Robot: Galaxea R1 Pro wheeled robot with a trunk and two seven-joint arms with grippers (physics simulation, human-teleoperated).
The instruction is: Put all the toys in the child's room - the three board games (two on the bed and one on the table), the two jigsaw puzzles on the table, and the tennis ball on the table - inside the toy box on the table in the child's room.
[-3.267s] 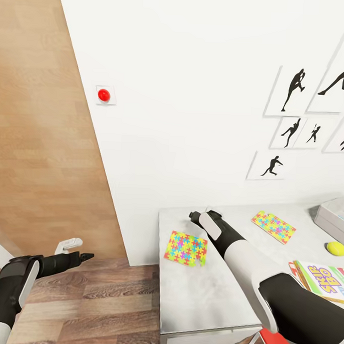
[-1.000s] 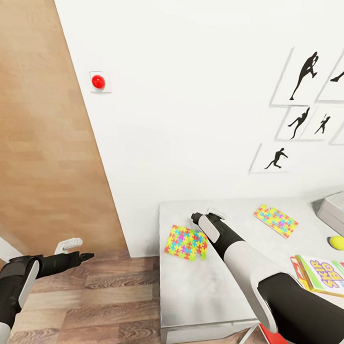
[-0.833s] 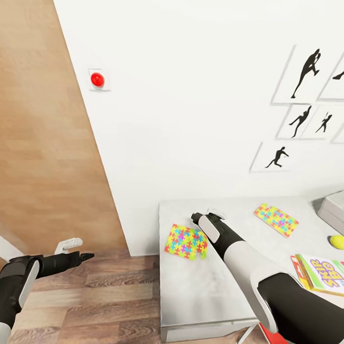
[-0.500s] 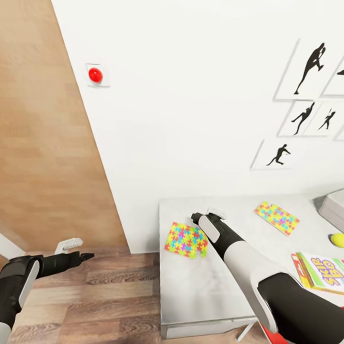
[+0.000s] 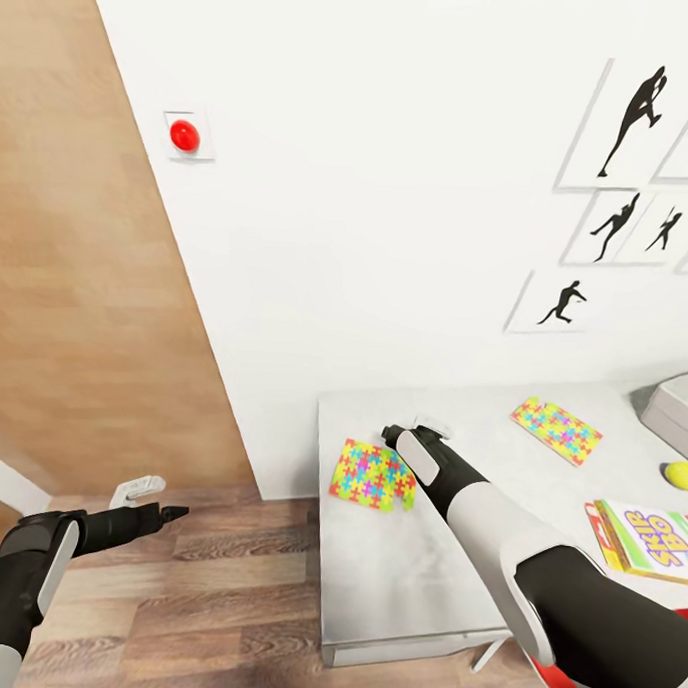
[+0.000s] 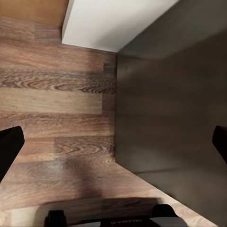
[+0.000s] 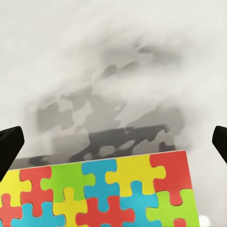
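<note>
Two jigsaw puzzles lie flat on the counter; the right end effector, fingers spread wide and empty, sits just beside the nearer one. Left end effector hangs open over floor.

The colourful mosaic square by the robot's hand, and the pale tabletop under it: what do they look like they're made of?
The thin multicolour jigsaw square looks like printed card, matte, with interlocking piece outlines in flat bright colours. The pale grey-white tabletop looks like a smooth, mottled stone-like or laminate slab with soft cloudy grey patches; which of the two cannot be told.
</note>
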